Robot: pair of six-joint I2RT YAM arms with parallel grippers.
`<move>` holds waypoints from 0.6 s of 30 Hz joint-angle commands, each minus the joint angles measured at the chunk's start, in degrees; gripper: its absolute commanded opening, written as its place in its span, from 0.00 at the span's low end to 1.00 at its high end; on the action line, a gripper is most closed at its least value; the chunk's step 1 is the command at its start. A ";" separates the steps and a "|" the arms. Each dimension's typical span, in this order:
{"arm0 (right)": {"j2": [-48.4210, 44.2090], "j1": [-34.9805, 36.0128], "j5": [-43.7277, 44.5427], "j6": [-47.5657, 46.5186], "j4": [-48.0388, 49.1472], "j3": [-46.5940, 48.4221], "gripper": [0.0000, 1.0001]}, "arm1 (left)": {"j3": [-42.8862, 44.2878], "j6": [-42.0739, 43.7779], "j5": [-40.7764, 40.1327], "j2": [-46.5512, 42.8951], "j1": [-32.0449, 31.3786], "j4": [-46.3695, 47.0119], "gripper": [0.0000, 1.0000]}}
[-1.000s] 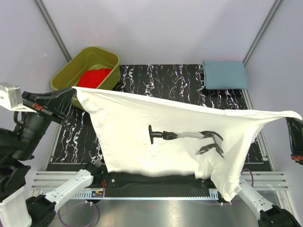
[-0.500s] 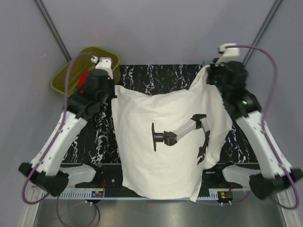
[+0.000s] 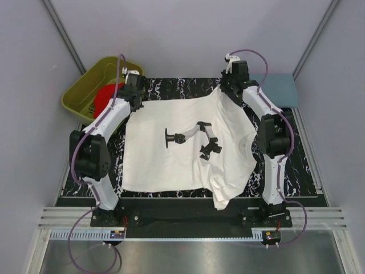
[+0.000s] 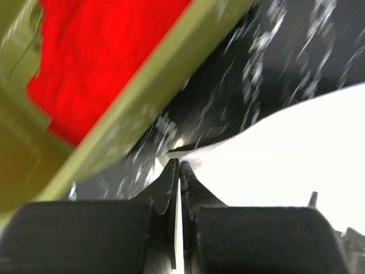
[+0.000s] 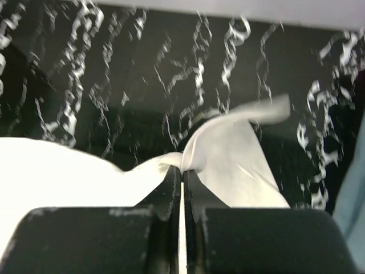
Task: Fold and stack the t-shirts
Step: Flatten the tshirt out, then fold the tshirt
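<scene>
The white t-shirt [image 3: 171,165] with a black chest print [image 3: 191,140] lies spread on the black marbled mat [image 3: 182,88]; its near right part is bunched over the mat's front edge. My left gripper [image 3: 135,105] is shut on its far left corner, beside the tub; the left wrist view shows the fingers [image 4: 178,164] pinching the white edge [image 4: 296,154]. My right gripper [image 3: 226,92] is shut on the far right corner, with cloth [image 5: 239,154] puckered at the fingertips [image 5: 182,169]. The red t-shirt [image 3: 104,97] lies crumpled in the tub and shows in the left wrist view [image 4: 97,57].
The olive-green tub [image 3: 85,85] stands at the back left, on the mat; its wall [image 4: 154,103] is close to my left gripper. A folded grey-blue cloth [image 3: 279,85] lies at the back right, its edge in the right wrist view [image 5: 355,200].
Both arms swung the white t-shirt from held up and stretched wide down and forward onto the mat. They now reach to the far edge with the shirt laid nearly flat.
</scene>
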 commanded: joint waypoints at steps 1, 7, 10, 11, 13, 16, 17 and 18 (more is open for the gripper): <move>3.23 -0.28 -4.74 -0.35 4.50 8.75 0.00 | 7.84 -0.04 0.71 4.82 1.29 4.89 0.00; 7.46 -1.15 -5.17 -0.79 6.70 13.68 0.00 | 9.08 1.10 -0.78 8.34 3.23 6.11 0.00; 8.51 -1.77 -4.92 -0.44 4.59 15.88 0.00 | 9.60 2.33 -3.23 9.13 4.46 6.12 0.00; 8.60 -1.94 -2.65 0.08 3.72 16.33 0.00 | 9.87 2.68 -4.38 9.48 4.72 5.94 0.00; 8.08 -2.56 -1.31 0.79 1.08 16.68 0.00 | 10.31 3.21 -5.01 9.66 5.16 6.38 0.00; 5.97 -2.56 -2.01 0.97 -0.51 13.80 0.00 | 10.75 3.38 -3.17 9.58 5.87 6.64 0.00; 5.36 -2.56 -1.58 1.49 -0.77 12.83 0.00 | 10.57 3.56 -3.07 9.05 5.87 6.82 0.00; 4.13 -2.56 -0.96 2.28 -1.91 12.03 0.00 | 10.31 3.65 -3.07 8.70 5.87 6.91 0.00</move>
